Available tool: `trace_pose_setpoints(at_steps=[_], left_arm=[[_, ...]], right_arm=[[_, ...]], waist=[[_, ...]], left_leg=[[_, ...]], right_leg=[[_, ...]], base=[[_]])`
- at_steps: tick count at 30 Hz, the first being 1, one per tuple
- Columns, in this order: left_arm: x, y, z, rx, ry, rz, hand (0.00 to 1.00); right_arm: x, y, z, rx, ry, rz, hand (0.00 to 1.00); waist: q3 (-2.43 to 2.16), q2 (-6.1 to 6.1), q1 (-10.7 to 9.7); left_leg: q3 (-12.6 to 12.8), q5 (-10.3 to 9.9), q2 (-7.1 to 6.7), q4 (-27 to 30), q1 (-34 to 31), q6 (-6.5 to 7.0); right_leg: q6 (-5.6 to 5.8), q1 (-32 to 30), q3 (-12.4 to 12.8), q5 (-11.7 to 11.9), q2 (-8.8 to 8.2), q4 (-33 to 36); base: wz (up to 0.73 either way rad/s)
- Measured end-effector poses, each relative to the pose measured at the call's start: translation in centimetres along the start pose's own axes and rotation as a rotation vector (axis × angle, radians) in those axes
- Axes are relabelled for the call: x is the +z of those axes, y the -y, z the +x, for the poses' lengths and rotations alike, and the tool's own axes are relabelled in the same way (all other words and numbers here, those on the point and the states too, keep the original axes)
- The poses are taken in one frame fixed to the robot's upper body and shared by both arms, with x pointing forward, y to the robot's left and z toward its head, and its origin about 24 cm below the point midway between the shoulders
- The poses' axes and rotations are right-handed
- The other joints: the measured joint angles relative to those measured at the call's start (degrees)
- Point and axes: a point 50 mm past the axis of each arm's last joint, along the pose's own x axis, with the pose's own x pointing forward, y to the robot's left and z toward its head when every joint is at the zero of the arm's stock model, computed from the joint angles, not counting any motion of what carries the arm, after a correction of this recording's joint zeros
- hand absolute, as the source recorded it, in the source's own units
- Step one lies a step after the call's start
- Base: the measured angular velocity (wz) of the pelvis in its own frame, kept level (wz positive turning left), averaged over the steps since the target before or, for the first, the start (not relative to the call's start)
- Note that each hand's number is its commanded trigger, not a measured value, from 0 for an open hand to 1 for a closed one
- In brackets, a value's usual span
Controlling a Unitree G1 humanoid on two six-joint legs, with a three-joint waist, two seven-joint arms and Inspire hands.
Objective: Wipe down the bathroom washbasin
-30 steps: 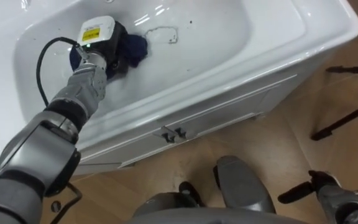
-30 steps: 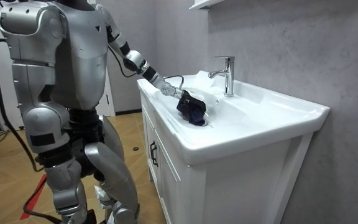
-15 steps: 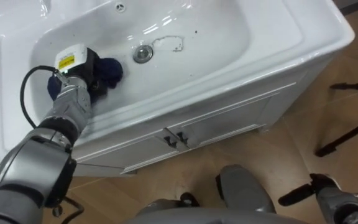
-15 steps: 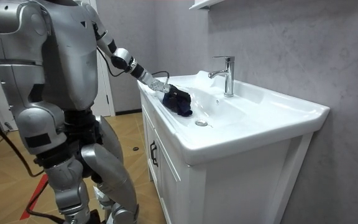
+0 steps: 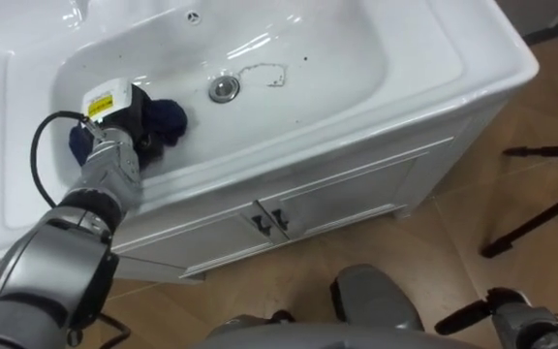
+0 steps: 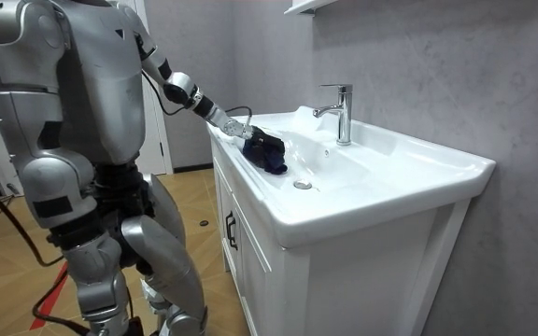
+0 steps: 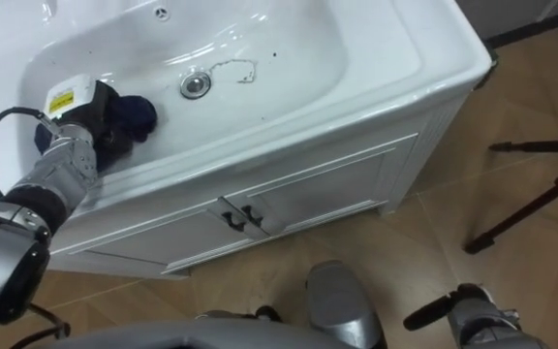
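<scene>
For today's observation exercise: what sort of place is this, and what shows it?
Probably a bathroom: a white ceramic basin with a round metal drain, a chrome tap, white cabinet doors beneath.

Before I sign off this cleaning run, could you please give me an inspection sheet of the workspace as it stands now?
Surface: white basin; a thin outlined mark beside the drain, and a few dark specks.
Job's things: dark blue cloth in the basin's left part, left of the drain.
Clutter: nothing seen.
Hands: left hand on the cloth; right hand open, low at the robot's side, holding nothing.
Cables: thin dark ones on the floor, by the stand and at the room's left.
Surroundings: faucet behind the bowl; closed cabinet doors below it; dark stand legs on the wood floor.
</scene>
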Motion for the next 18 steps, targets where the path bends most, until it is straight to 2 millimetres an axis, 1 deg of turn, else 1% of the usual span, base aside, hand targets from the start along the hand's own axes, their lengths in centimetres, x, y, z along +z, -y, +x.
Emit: trace_pose_setpoints(at_steps=[3,6,9,10,11,12,13,14,16,18], left_arm=[[-0.1,0.1,0.0,0.000,-0.002,0.000,1.00],[0.0,0.3,-0.1,0.005,-0.005,-0.012,1.00],[0.1,0.5,-0.2,0.018,-0.033,-0.093,1.00],[0.1,0.5,-0.2,0.019,-0.054,-0.153,1.00],[0.0,0.3,-0.1,0.023,-0.072,-0.203,1.00],[0.0,0.2,-0.1,0.026,-0.080,-0.226,1.00],[0.1,0.0,0.0,0.030,-0.087,-0.256,1.00],[0.5,-0.6,0.3,0.041,-0.086,-0.292,1.00],[1.1,-1.1,0.5,0.048,-0.094,-0.366,1.00],[1.7,-1.9,0.9,0.060,-0.097,-0.437,1.00]], right_arm=[[0.4,-0.3,-0.1,0.006,0.009,0.001,0.00],[0.7,-0.4,-0.1,-0.007,0.020,-0.013,0.00],[0.9,-0.4,-0.1,-0.019,0.032,-0.017,0.00],[1.0,-0.5,-0.1,-0.019,0.036,-0.017,0.00],[1.4,-0.6,-0.2,-0.021,0.044,-0.015,0.00],[1.6,-0.7,-0.2,-0.023,0.049,-0.014,0.00],[1.9,-0.8,-0.3,-0.025,0.059,-0.012,0.00],[2.2,-1.0,-0.3,-0.028,0.068,-0.017,0.00],[2.3,-1.2,-0.4,-0.034,0.076,-0.017,0.00],[2.9,-1.6,-0.5,-0.039,0.104,-0.010,0.00]], waist=[[-0.12,0.10,0.2],[-0.23,0.05,0.9],[-0.19,-0.14,1.5],[-0.15,-0.39,1.6],[0.03,-0.82,1.7],[0.10,-0.96,1.7],[0.17,-1.04,1.7],[0.16,-1.32,1.7],[0.28,-1.47,1.5],[0.66,-2.03,1.4]], left_leg=[[-0.1,-0.1,0.33,0.2,0.0,-0.34],[0.1,0.0,0.52,0.2,0.2,-0.68],[0.0,0.2,0.43,0.4,0.3,-0.94],[0.1,0.2,0.43,0.6,0.2,-0.99],[0.1,0.2,0.36,0.9,-0.1,-1.00],[0.1,0.2,0.37,1.2,-0.3,-1.00],[-0.3,0.2,0.44,1.7,-0.9,-1.01],[-0.8,0.2,0.36,2.4,-1.6,-1.00],[-1.6,0.2,0.41,3.5,-2.9,-0.98],[-2.1,0.2,0.39,4.4,-4.4,-0.95]], right_leg=[[-0.50,0.0,-0.1,0.0,0.30,0.0],[-1.28,0.0,0.1,0.0,0.47,0.3],[-1.51,-0.2,0.2,-0.2,0.43,0.5],[-1.51,-0.3,0.2,-0.4,0.41,0.7],[-1.48,-0.8,0.2,-0.7,0.25,1.4],[-1.33,-1.0,0.2,-0.9,0.20,1.6],[-1.11,-1.2,0.0,-1.1,0.18,1.7],[-1.14,-1.9,-0.2,-1.2,-0.03,2.3],[-1.12,-2.7,-0.4,-1.4,0.02,2.6],[-1.08,-3.8,-0.2,-1.3,0.11,3.3]], base=[[0.00],[0.00],[0.00],[0.00],[0.00],[0.06],[0.10],[0.13],[0.18],[0.10]])
